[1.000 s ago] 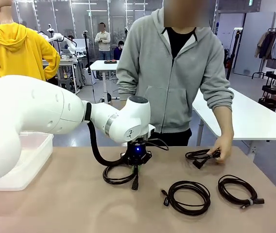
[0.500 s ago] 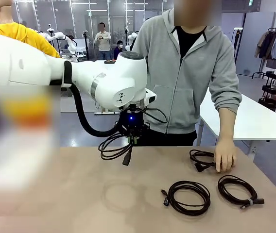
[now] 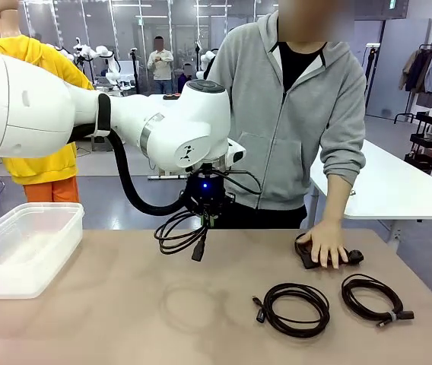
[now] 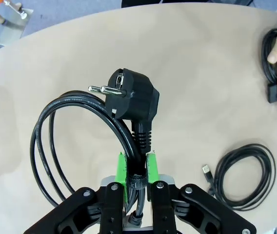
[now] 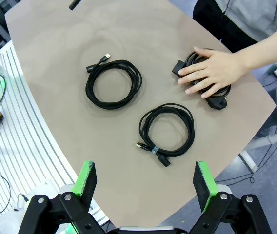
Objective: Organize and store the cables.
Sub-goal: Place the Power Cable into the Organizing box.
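left fingers [image 4: 136, 163] pinch a cable coil [image 4: 131, 95] aloft; right fingers [image 5: 145, 171] gape; a hand [image 5: 214, 68] covers another coil [image 5: 216, 103].

Bin [image 3: 26, 243] far left, one cable [image 3: 296, 308] front right, another cable [image 3: 372, 298] beside it, third cable [image 3: 355, 256] under hand [image 3: 326, 243] behind

Gripped cable [image 4: 133, 97]: black, faint white print on sheath, silver plug pins [image 4: 102, 89].
Table cables [image 3: 295, 308]: black; one with pale tie [image 3: 391, 314].
Left gripper [image 4: 136, 166]: black, green pads [image 4: 122, 168].
Right gripper [image 5: 145, 170]: black, green pads.
Table [image 3: 87, 319]: plain tan.
Bin [image 3: 18, 251]: translucent white.
Hoodie [image 3: 277, 129]: grey over black shirt [image 3: 296, 65].
Left arm [image 3: 178, 129]: white, blue light [image 3: 207, 185] at wrist.
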